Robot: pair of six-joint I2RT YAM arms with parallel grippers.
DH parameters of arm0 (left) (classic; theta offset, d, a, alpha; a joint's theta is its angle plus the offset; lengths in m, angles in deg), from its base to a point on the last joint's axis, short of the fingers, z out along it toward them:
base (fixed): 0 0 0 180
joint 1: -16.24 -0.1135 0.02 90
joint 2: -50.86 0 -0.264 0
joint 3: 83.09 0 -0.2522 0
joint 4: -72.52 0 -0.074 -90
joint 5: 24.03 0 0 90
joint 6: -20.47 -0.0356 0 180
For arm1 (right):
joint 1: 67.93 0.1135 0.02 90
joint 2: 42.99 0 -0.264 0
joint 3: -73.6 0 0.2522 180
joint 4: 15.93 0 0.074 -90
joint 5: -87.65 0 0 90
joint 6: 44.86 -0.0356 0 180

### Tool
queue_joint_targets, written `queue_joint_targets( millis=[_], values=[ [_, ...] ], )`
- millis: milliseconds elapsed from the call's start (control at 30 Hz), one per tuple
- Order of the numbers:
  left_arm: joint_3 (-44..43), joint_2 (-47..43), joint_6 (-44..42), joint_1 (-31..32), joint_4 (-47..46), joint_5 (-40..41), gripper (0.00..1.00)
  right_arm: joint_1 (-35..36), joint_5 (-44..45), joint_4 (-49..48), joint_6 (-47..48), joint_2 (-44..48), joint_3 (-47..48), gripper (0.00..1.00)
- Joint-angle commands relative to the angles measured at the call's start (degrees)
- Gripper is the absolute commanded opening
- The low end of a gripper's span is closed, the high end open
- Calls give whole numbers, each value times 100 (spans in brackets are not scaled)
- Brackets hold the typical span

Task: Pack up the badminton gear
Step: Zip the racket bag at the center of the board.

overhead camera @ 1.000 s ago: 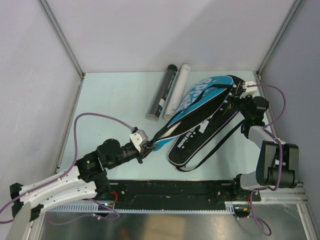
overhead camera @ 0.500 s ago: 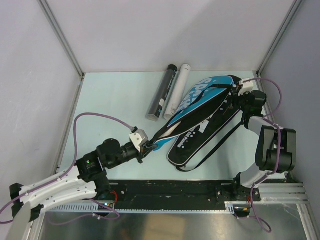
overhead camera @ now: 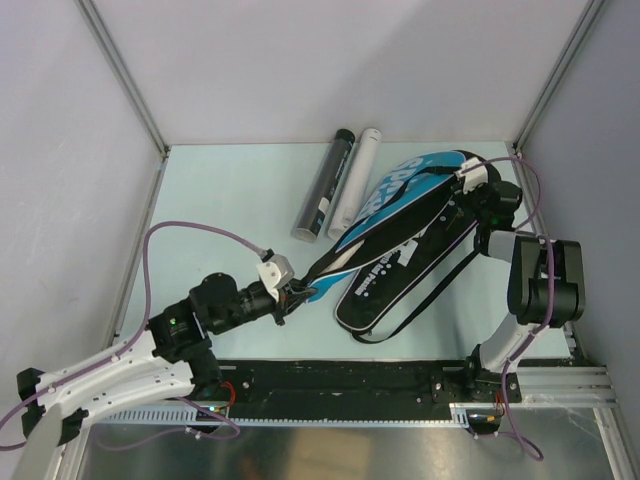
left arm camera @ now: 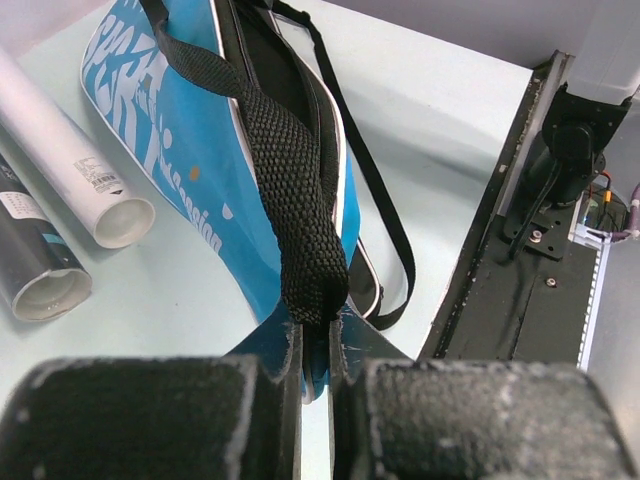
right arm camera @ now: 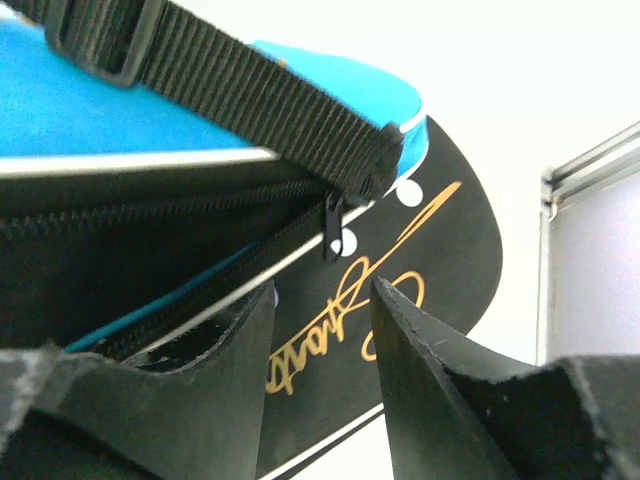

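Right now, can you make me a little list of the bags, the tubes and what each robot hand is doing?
Bags: blue bag lying on top of black bag
Tubes: black tube and white tube, side by side, left of the bags
Left gripper: shut on the blue bag's black strap
Right gripper: open, by the zipper pull

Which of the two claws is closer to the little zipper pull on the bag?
Right. The right gripper is right by the zipper pull, jaws apart; the left gripper clamps the strap at the bag's other end.
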Motion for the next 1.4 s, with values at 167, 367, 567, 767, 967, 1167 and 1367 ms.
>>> queue_joint_targets(
  millis=[167, 367, 567, 767, 967, 1167, 1367],
  values=[
    [-339, -103, 104, -39, -850, -346, 0, 207, 447, -1869, 238, -419, 119, 35],
    [-302, -55, 110, -78, -878, -366, 0, 199, 252, -1737, 178, -369, 123, 2],
    [-252, 14, 127, -123, -904, -291, 0, 116, -817, -681, -191, 96, 143, 0],
    [-241, 99, 108, -157, -922, -260, 0, 168, -1332, -92, -464, 435, 109, 0],
    [-258, 192, 99, -183, -923, -218, 0, 251, -1498, 116, -480, 818, -89, 0],
    [-287, 240, 72, -220, -925, -185, 0, 510, -1342, 501, -476, 1435, -363, 0],
    [-274, 311, 30, -238, -924, -103, 0, 1021, -906, 1014, -649, 2052, -648, 0]
  ],
)
